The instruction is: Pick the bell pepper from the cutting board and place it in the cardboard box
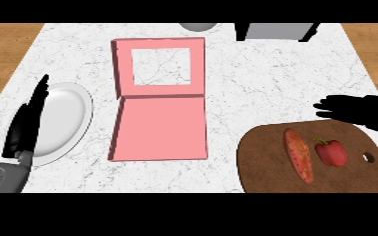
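pepper near board edge, right hand above.

White plate left — reddish sausage-like food right.

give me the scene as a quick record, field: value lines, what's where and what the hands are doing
target: small red bell pepper, on the board, not yet picked
board: round dark brown wooden cutting board, lower right of the counter
also on board: long reddish-orange vegetable, just left of the pepper
box: pink open cardboard box with window lid, centre of the counter
plate: white round plate, left edge
right hand: black right hand, fingers open, above the board's far edge, holding nothing
left hand: black left hand, open, fingers up, over the plate
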